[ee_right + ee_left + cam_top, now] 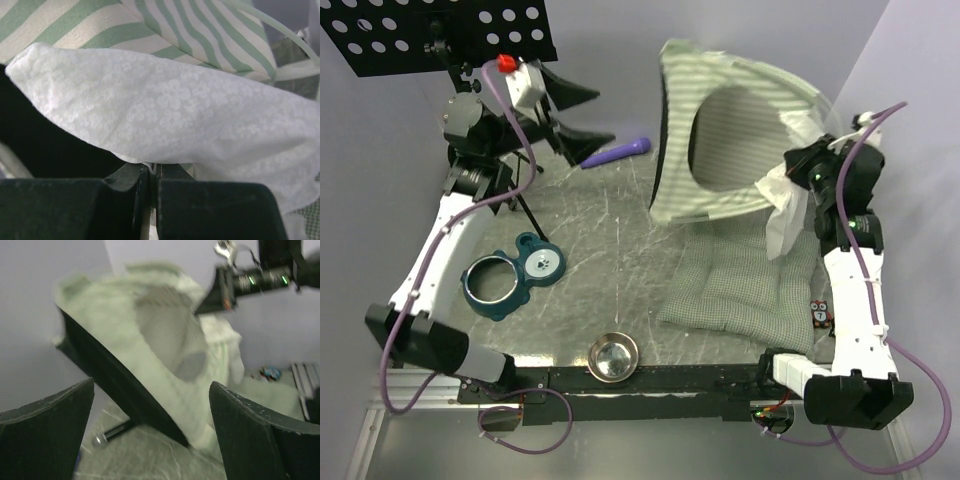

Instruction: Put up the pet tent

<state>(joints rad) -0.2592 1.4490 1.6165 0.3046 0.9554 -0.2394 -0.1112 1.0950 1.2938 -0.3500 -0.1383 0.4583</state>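
Observation:
The pet tent (730,75) stands at the back right, green-and-white striped, with its oval opening facing the front. Its checked cushion mat (745,285) lies flat in front of it. My right gripper (800,178) is at the tent's right side, shut on the white mesh panel (785,220), which hangs below it. In the right wrist view the jaws (154,172) pinch the flowered mesh (170,105) under striped fabric (150,25) and a thin pole (270,25). My left gripper (578,115) hovers left of the tent, open and holding nothing. Its view (152,440) shows the blurred tent (150,340) and dark lining (120,385) ahead.
A purple stick (617,152) lies left of the tent. The teal double bowl holder (510,275) sits at the left, and the steel bowl (612,357) at the near edge. A black perforated stand (440,30) rises at the back left. A small owl card (820,312) lies beside the mat.

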